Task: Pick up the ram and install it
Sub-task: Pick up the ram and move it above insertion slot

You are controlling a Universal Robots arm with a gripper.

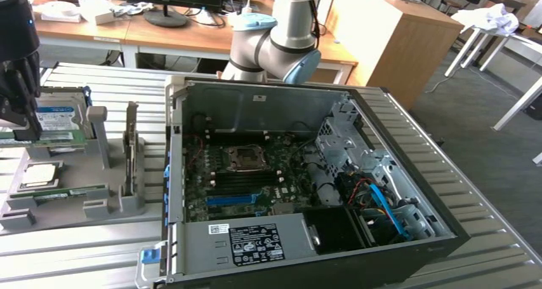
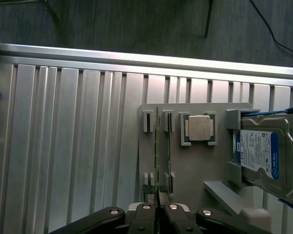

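The ram (image 1: 52, 137) is a thin green stick, held level above the grey parts holder (image 1: 51, 206) at the exterior view's left. My gripper (image 1: 20, 129) is shut on it from above. In the wrist view the ram (image 2: 157, 146) shows edge-on, running away from my gripper (image 2: 158, 210), whose two black fingers (image 2: 145, 217) pinch it near its middle. A second green stick (image 1: 72, 192) lies in the holder's front slot, seen beside the held one as a second stick (image 2: 168, 146). The open computer case (image 1: 195, 92) sits at the centre, its motherboard (image 1: 245, 174) exposed.
On the holder are a silver hard drive (image 2: 263, 151) with a white-blue label, a square processor chip (image 2: 199, 128) and a tall grey upright card (image 1: 131, 143). The ribbed metal table (image 2: 63, 146) extends around them. The arm's base (image 1: 271, 47) stands behind the case.
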